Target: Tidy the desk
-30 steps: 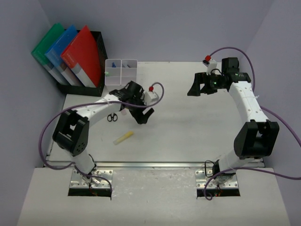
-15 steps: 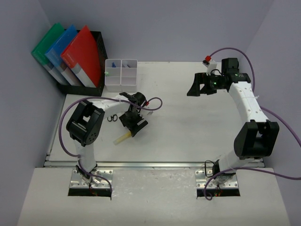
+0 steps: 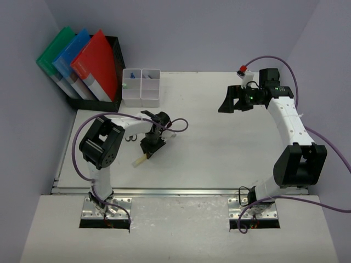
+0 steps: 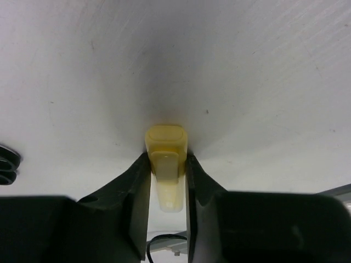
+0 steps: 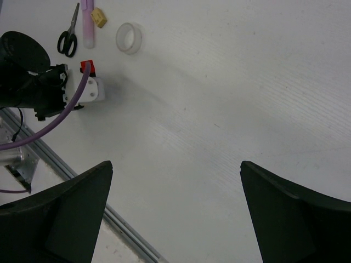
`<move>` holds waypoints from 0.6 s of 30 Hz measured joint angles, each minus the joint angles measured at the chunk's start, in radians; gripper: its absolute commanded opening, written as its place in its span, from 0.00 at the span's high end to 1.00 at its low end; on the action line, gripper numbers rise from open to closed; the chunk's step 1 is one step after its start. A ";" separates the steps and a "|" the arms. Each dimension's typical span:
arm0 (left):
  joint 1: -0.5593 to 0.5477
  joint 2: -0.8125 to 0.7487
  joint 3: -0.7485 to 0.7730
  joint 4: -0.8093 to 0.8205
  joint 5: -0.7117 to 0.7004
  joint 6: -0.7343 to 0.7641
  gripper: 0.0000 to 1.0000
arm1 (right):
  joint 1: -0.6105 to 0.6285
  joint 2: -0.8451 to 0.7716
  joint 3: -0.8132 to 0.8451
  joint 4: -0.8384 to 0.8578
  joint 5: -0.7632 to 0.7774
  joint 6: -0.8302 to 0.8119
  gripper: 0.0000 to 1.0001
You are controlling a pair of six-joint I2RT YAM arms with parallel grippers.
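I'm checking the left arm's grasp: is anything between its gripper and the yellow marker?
Nothing visible does. The left gripper straddles the yellow marker, which lies on the desk, with one finger against each side and no gap showing.

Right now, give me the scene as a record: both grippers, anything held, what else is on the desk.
left gripper: shut on yellow marker, down at the desk
yellow marker: between the left fingers, at the desk surface
right gripper: open, empty, over the far right
scissors: flat on the desk, by the left arm
compartment tray: far left, beside the file rack
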 measured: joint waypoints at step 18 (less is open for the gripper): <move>0.317 -0.357 0.171 0.851 -0.199 -0.269 1.00 | 0.000 0.001 0.000 0.000 0.000 0.000 0.01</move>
